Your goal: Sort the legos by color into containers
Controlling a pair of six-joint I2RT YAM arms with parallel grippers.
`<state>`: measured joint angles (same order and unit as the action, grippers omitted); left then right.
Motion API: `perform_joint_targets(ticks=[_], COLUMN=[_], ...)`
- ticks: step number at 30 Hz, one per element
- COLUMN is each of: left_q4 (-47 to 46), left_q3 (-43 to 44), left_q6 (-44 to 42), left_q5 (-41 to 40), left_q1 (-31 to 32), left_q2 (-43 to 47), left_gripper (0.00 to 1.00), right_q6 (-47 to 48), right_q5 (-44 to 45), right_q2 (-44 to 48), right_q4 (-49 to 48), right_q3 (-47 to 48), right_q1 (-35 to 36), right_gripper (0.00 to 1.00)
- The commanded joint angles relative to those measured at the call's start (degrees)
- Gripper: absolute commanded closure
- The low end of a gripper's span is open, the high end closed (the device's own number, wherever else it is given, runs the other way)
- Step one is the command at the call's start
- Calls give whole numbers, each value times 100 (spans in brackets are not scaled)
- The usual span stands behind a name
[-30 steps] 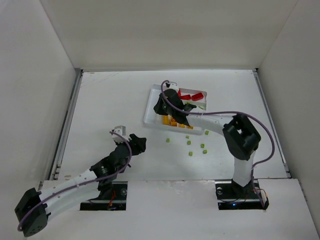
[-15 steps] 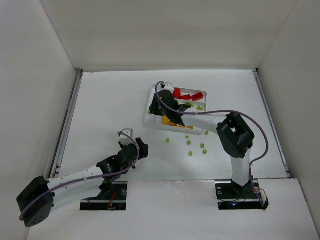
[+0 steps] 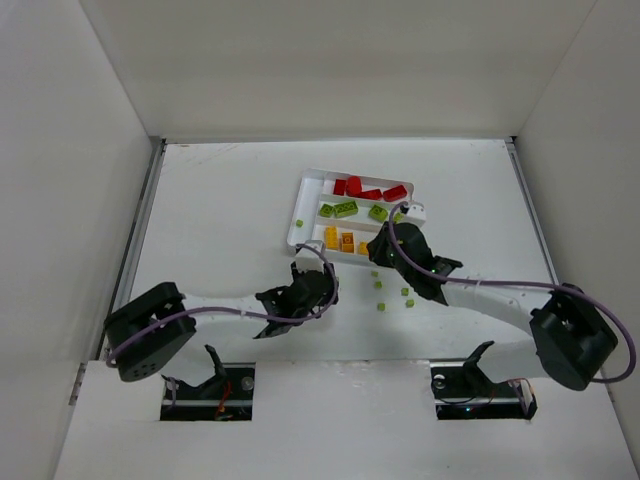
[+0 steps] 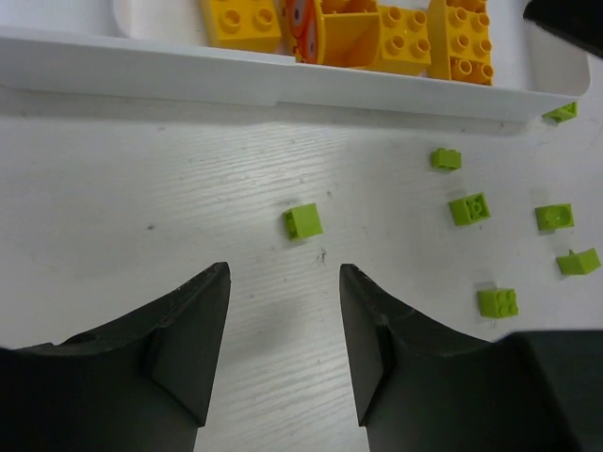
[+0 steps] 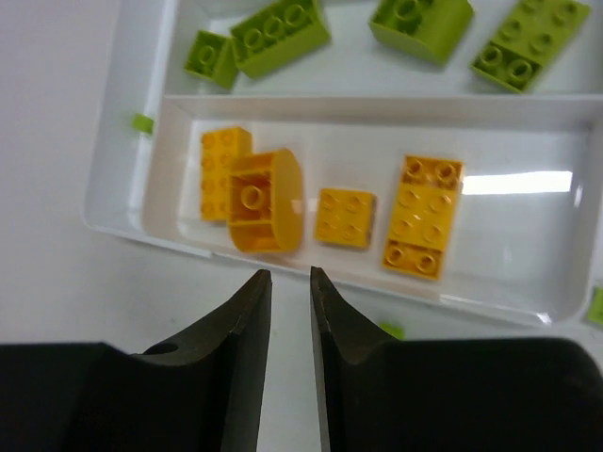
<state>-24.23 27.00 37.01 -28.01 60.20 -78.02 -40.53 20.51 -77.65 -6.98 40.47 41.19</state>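
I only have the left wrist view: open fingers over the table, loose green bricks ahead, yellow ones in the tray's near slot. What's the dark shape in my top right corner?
Observer: That's the right gripper, hovering at the near rim of the tray beside the yellow slot. There is a narrow gap between its fingers and nothing held.
Operator: Is any green sorted already?
Observer: Yes, several green bricks lie in the middle slot.
Operator: Any strays outside my frame?
Observer: One small green piece lies in the slot just inside the tray's short end wall, on the left in the top view.
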Motion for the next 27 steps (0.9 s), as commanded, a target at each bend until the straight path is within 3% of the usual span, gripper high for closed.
perform_joint_targets(ticks=[1, 11, 16, 19, 23, 27], left_q4=[-302, -275, -223, -161, -56, 67], left_q3=[419, 1210, 1404, 1422, 1325, 1325], left_q6=[-309, -502, -511, -528, -704, -880], left_q5=[-90, -91, -143, -275, -591, -574], left_q1=[66, 13, 13, 65, 127, -232], left_q2=[-406, -1637, -1963, -1805, -1139, -470], left_gripper=[54, 66, 82, 89, 89, 88], right_q6=[-104, -139, -139, -113, -139, -148], right_q5=[120, -152, -250, -241, -240, -258], right_q2=[486, 918, 892, 944, 1093, 1085], right_q4=[-348, -655, -805, -805, -805, -848], right_q3=[-451, -1014, -1085, -1146, -1269, -1296], right_q1=[-28, -133, -133, -159, -370, -441], right_gripper=[70, 69, 69, 69, 69, 69])
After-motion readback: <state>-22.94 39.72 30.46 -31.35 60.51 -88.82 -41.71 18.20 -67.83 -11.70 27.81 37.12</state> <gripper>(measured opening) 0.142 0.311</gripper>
